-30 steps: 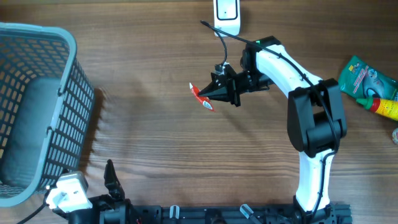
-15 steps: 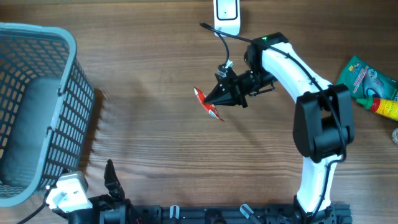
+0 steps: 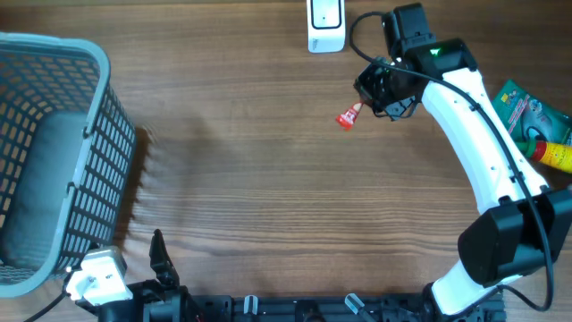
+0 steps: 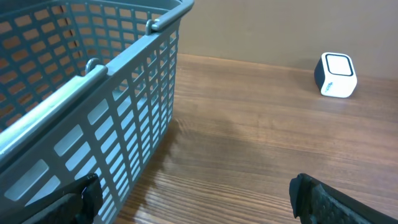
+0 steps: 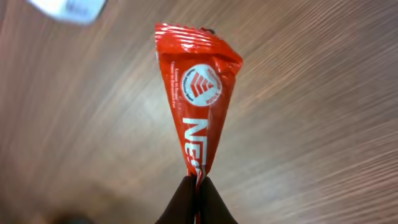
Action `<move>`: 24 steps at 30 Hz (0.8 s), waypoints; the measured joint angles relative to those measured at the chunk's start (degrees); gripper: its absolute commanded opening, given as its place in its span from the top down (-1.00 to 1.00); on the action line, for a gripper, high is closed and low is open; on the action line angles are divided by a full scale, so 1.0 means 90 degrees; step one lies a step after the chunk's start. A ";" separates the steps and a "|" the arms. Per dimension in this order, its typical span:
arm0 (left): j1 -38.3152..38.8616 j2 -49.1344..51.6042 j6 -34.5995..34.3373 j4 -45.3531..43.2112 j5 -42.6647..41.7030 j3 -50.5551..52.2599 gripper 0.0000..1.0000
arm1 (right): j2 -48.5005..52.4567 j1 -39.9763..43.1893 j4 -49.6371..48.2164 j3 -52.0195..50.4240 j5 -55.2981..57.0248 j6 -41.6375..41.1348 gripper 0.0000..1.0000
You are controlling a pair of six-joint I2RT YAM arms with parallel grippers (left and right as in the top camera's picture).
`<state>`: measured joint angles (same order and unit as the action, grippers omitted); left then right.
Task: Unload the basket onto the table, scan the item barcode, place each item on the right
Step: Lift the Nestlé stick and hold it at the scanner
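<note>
Two arms, one of them loaded. Right gripper (image 3: 361, 109) (image 5: 196, 186): I read its jaws as pinched fully together on the crimped end of the red packet (image 3: 347, 118) (image 5: 199, 99) (the wrist view shows the dark tips meeting at the seam). The packet fans out from that pinch into a wedge, its white roundel and white lettering turned toward the wrist camera.

Seen from overhead, the packet hangs just beside the scanner (image 3: 325, 22) (image 4: 336, 74), off its near right corner and apart from it. The right arm reaches in from the scanner's right. The scanner is a small white box with a dark window, standing at the far edge of the table (image 3: 268, 197). A blurred white shape in the top corner of the right wrist view may be that same scanner; I cannot tell for certain.

Left gripper (image 4: 193, 196): jaws spread as wide as they go, holding nothing, parked well away from the scanner at the near left of the table. Just beyond it, well to the scanner's left, stands the grey slatted basket (image 3: 116, 134) (image 4: 124, 99), upright.

Far to the scanner's right, past the right arm, lie a green pouch (image 3: 523, 109) and a yellow container (image 3: 556, 156), touching each other near the table's edge.
</note>
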<state>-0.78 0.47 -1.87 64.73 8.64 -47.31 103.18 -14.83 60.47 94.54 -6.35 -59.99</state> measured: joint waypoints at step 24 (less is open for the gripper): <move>0.0000 0.0000 0.0000 0.0000 0.0000 0.0002 -1.00 | 0.4408 -0.0027 -0.5056 0.3191 0.1836 -0.1052 0.90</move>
<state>-0.78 0.47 -1.87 64.73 8.64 -47.29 142.85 -15.07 14.96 123.26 10.17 -69.45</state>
